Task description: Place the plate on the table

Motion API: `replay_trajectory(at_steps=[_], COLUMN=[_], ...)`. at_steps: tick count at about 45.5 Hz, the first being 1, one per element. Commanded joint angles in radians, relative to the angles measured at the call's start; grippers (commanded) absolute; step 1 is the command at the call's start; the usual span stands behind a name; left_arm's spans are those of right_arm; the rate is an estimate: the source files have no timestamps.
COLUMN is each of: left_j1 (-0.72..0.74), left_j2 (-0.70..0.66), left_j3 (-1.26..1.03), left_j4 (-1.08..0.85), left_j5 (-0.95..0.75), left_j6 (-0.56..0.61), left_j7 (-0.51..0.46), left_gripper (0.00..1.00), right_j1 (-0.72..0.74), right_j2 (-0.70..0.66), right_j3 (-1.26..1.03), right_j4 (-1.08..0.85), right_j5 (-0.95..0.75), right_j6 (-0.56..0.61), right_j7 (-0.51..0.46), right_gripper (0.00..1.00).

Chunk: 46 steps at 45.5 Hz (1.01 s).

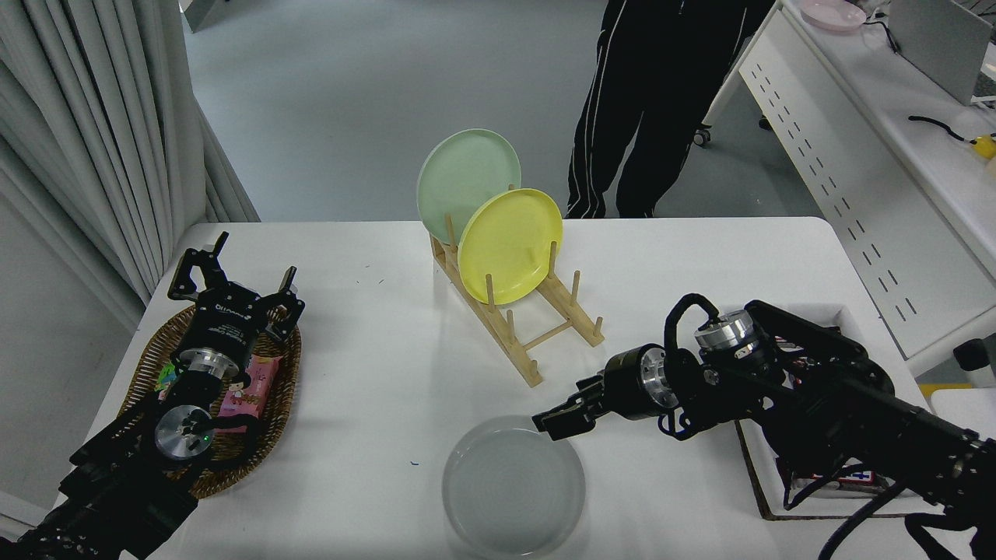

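The pale grey-white plate [510,490] lies flat on the white table [373,389] near its front edge. My right gripper [556,420] hovers over the plate's far right rim. Its fingers stand slightly apart and hold nothing. My left gripper [233,276] is parked at the lower left over a wicker basket, open and empty.
A wooden rack [517,327] in the middle holds a mint-green plate [463,183] and a yellow plate [510,245] upright. The wicker basket [156,365] holds snack packs. A white tray [840,315] lies under my right arm. A person in black [661,101] stands at the far side.
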<state>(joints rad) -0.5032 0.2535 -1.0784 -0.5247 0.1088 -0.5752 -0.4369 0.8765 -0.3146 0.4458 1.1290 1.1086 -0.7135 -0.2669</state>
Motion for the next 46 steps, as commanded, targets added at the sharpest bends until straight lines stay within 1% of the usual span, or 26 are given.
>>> replay_trajectory(at_steps=[1, 10, 11, 15, 21, 25, 27, 31, 38, 42, 44, 46], left_j1=[0.000, 0.000, 0.000, 0.000, 0.000, 0.000, 0.000, 0.000, 0.000, 0.000, 0.000, 0.000], left_j2=[0.001, 0.000, 0.000, 0.000, 0.000, 0.000, 0.000, 0.000, 0.000, 0.000, 0.001, 0.000], left_j3=[0.000, 0.000, -0.002, 0.000, 0.000, 0.000, 0.000, 0.000, 0.000, 0.000, 0.000, 0.000], left_j4=[0.000, 0.000, 0.000, 0.000, 0.000, 0.000, 0.000, 0.000, 0.000, 0.000, 0.000, 0.000], left_j5=[0.000, 0.000, 0.000, 0.000, 0.000, 0.000, 0.000, 0.000, 0.000, 0.000, 0.000, 0.000], left_j6=[0.000, 0.000, 0.000, 0.000, 0.000, 0.000, 0.000, 0.000, 0.000, 0.000, 0.000, 0.000], left_j7=[0.000, 0.001, 0.000, 0.000, 0.000, 0.000, 0.000, 0.000, 0.000, 0.000, 0.000, 0.000], left_gripper=[1.00, 1.00, 1.00, 1.00, 1.00, 1.00, 1.00, 1.00, 1.00, 1.00, 1.00, 1.00], right_j1=[0.061, 0.101, 0.113, 0.137, 0.171, 0.167, 0.139, 0.075, -0.062, -0.166, -0.215, -0.247], right_j2=[-0.080, -0.165, -0.197, -0.242, -0.340, -0.376, -0.374, -0.362, -0.321, -0.256, -0.212, -0.166], right_j3=[-0.002, -0.002, -0.002, -0.004, 0.005, 0.030, 0.069, 0.111, 0.218, 0.368, 0.436, 0.497], right_j4=[0.107, 0.230, 0.261, 0.298, 0.361, 0.356, 0.329, 0.270, 0.173, 0.140, 0.121, 0.086], right_j5=[0.001, -0.003, -0.010, -0.030, -0.131, -0.216, -0.280, -0.372, -0.625, -0.783, -0.889, -1.004], right_j6=[0.103, 0.293, 0.348, 0.419, 0.525, 0.643, 0.724, 0.787, 0.822, 0.829, 0.830, 0.830], right_j7=[0.000, 0.000, 0.004, 0.005, 0.003, 0.009, 0.012, 0.021, 0.095, 0.170, 0.211, 0.228], right_gripper=[1.00, 1.00, 1.00, 1.00, 1.00, 1.00, 1.00, 1.00, 1.00, 1.00, 1.00, 1.00])
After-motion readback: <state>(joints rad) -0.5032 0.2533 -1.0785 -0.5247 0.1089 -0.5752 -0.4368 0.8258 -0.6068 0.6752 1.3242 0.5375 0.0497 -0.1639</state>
